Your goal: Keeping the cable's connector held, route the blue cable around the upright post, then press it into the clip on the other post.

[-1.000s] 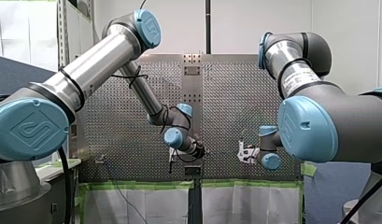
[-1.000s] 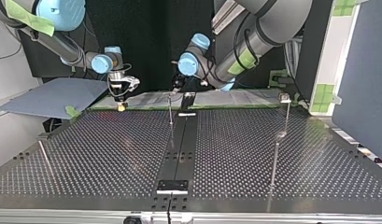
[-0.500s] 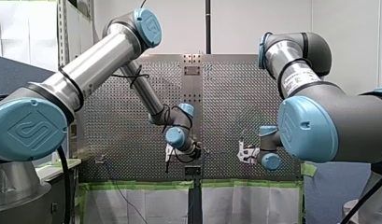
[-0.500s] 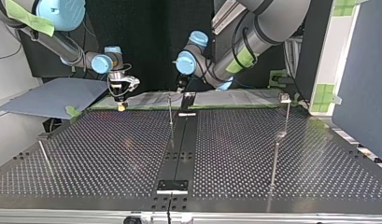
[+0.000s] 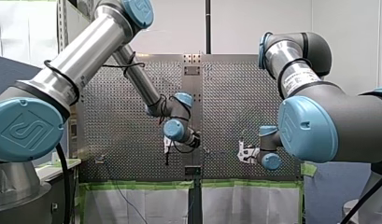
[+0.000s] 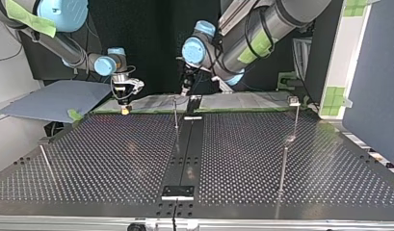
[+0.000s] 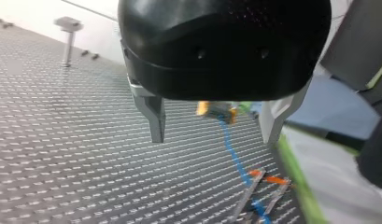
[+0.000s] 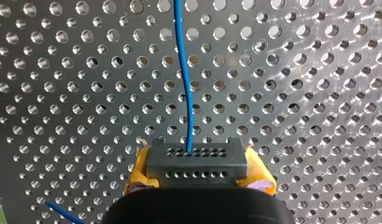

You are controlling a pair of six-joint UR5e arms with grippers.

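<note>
- Front view: my left gripper [image 5: 168,145] is held over the bench [image 5: 123,140], well apart from my right gripper [image 5: 244,153].
- Top view: the upright post [image 6: 176,113] is seen near my left gripper.
- Left wrist view: the fingers [image 7: 156,119] are spread; the blue cable [image 7: 233,149] is laid on the bench ahead.
- Right wrist view: the connector [image 8: 196,163] is pinched between yellow pads [image 8: 142,172], and the cable is run ahead from it.

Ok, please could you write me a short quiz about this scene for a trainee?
1. True or false: the metal left jaws stand open, with nothing between them.
2. What do the yellow-padded right jaws hold? A) a grey connector block with holes B) a red screwdriver C) nothing
3. Fill in: the thin blue cable leaves the connector and runs over the ___ metal table.
Key: 1 true; 2 A; 3 perforated.
</note>
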